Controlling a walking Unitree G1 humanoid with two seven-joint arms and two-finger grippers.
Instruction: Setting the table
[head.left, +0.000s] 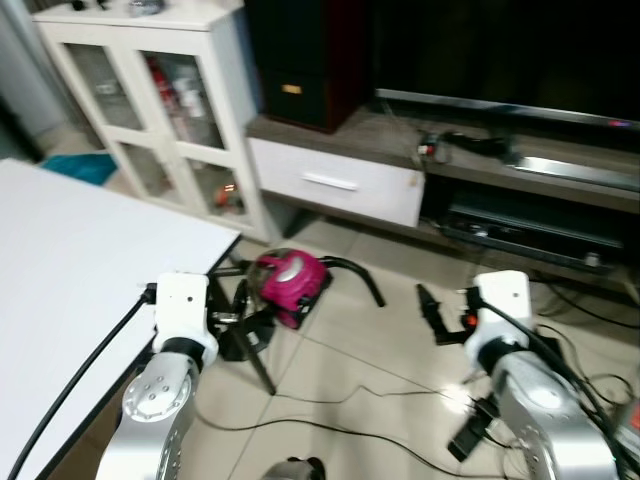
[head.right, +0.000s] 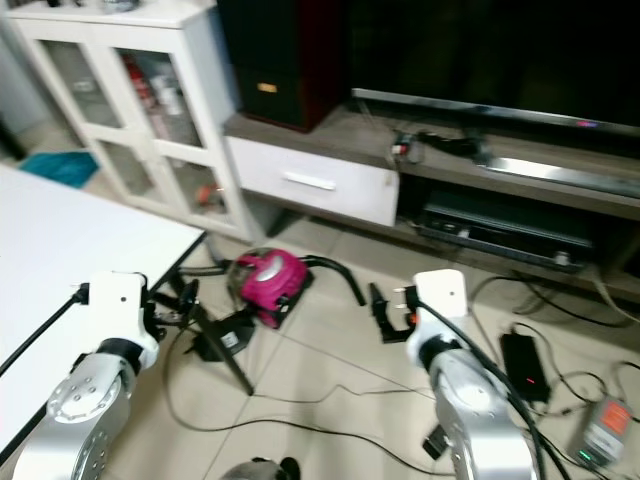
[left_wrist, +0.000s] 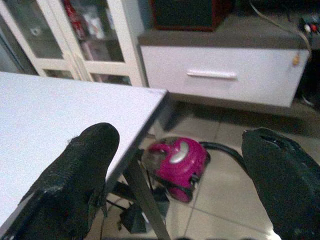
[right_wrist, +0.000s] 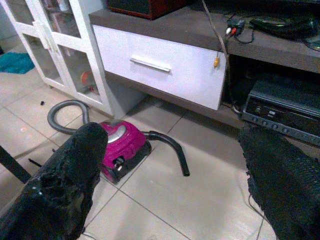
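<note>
Both held a little above table height, holding nothing: left gripper (left_wrist: 175, 180) fingers apart, just beside the table (head.left: 70, 260) corner – nearer arm; right gripper (right_wrist: 170, 185) fingers apart too, well apart from it. No tableware visible.

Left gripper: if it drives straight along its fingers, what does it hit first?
Probably the white table's corner edge, just below and ahead of the open left gripper. Beyond it sit the pink vacuum and the white drawer. Depth is uncertain.
</note>
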